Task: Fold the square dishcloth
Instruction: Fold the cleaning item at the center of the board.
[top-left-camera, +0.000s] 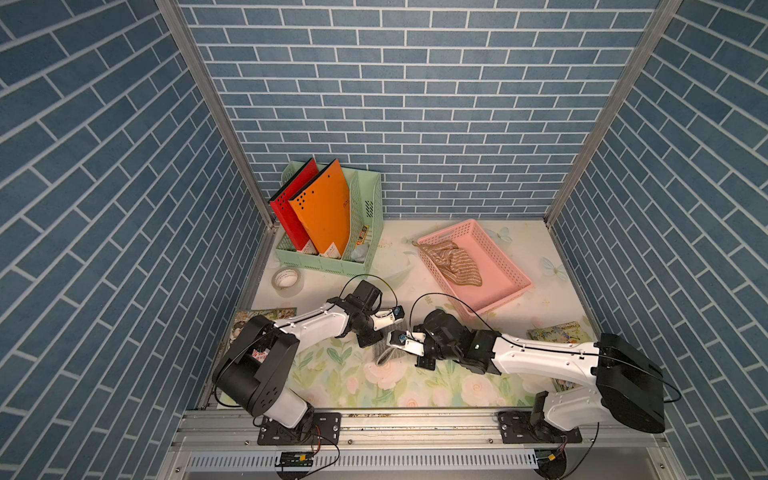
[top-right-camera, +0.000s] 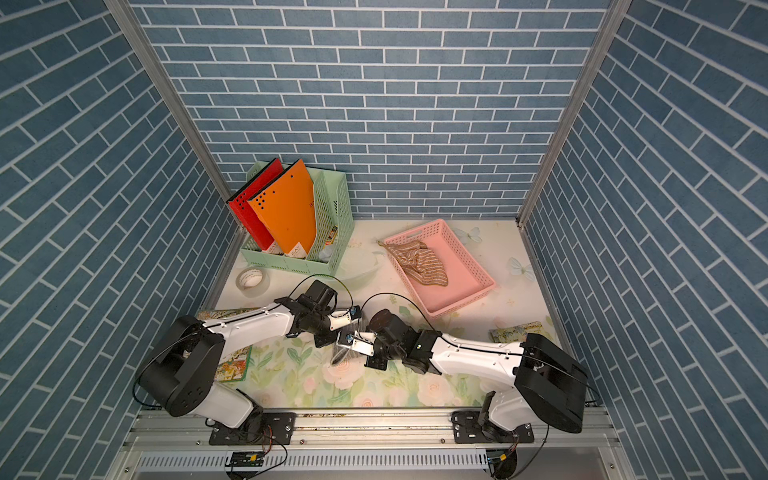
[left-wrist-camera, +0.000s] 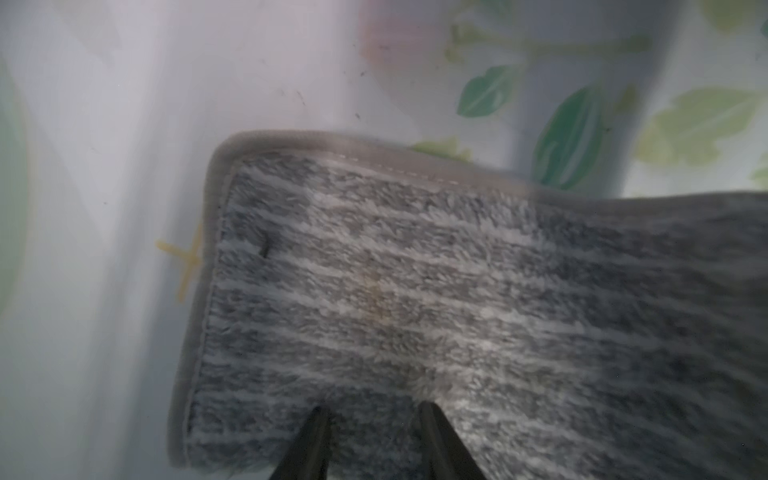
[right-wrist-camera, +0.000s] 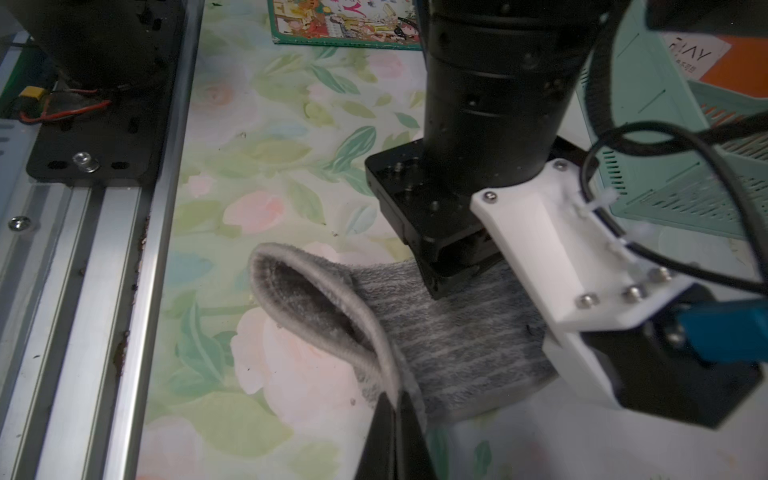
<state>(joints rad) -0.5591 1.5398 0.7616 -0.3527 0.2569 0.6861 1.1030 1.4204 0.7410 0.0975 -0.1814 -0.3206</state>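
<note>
Near the front middle of the counter (top-left-camera: 324, 374) lies the grey dishcloth (right-wrist-camera: 457, 332). One hemmed edge is lifted into a loop by the right tool (right-wrist-camera: 395, 401), whose jaws are pinched together on that edge. Just beyond, the left tool (left-wrist-camera: 374, 411) stands over the flat part of the cloth with its jaws apart. Farther back are a tape roll (top-left-camera: 286, 278), a pink basket (top-left-camera: 494, 286) holding a brown striped cloth (top-left-camera: 453, 262), and a green file rack (top-left-camera: 370, 216).
</note>
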